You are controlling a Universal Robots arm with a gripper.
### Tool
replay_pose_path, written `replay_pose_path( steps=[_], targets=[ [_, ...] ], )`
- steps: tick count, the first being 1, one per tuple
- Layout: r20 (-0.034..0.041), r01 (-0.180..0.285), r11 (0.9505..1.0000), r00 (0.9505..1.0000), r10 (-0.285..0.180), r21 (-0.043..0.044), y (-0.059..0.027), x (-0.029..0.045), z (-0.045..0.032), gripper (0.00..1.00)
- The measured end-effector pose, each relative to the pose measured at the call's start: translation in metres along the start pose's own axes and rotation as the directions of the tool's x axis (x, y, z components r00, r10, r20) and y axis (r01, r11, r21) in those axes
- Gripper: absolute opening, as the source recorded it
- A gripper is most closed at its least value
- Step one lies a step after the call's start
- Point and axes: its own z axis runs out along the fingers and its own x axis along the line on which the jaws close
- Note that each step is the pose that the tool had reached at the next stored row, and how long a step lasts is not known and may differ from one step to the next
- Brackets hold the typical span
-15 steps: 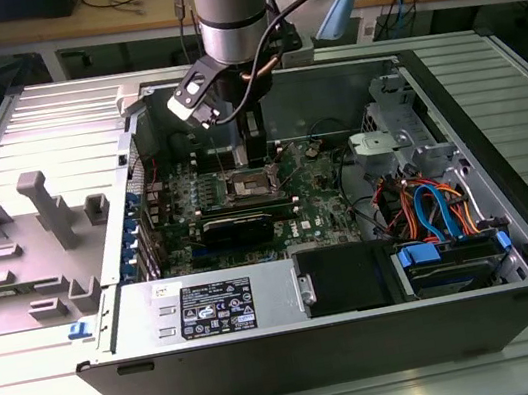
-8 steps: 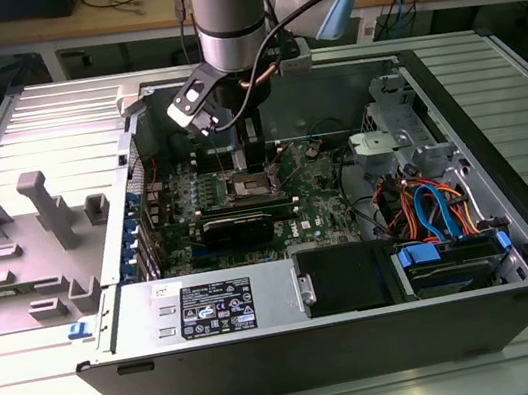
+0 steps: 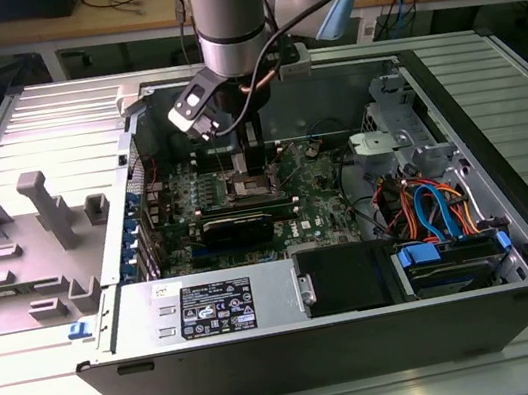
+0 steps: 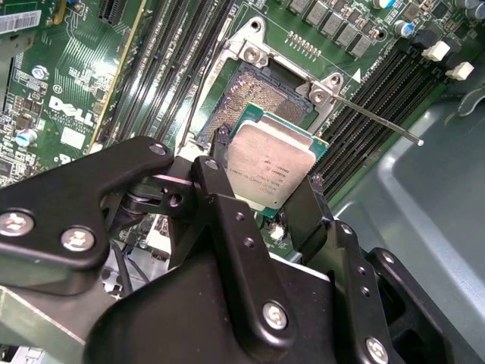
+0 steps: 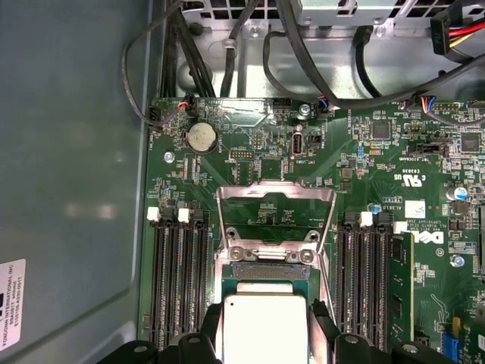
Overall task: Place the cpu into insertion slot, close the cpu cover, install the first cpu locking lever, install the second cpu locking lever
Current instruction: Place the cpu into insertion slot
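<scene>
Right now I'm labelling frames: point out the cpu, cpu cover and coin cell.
cpu (image 4: 270,163), second wrist view, centre of its metal top.
cpu cover (image 5: 275,191), first wrist view, its end bar.
coin cell (image 5: 201,138), first wrist view, its face.

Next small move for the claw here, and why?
Probably nudge the cpu to centre it over the socket: the claw grips it offset, part of the socket shows bare past one edge, and the cpu cover stands open.

I log cpu (image 4: 273,152) silver-grey top, green rim; gripper (image 4: 265,178) black; motherboard (image 4: 68,76) green, white print; socket (image 4: 261,95) fine dotted grid; cpu cover (image 5: 274,189) silver. I see cables (image 3: 415,205) orange, blue in exterior view.
</scene>
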Motion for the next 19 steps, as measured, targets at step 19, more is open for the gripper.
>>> replay_pose_path(
  steps=[19],
  targets=[
    [0.0007,-0.007,1.0,1.0,0.007,-0.0003,-0.001,-0.0007,0.0152,0.54]
  ],
)
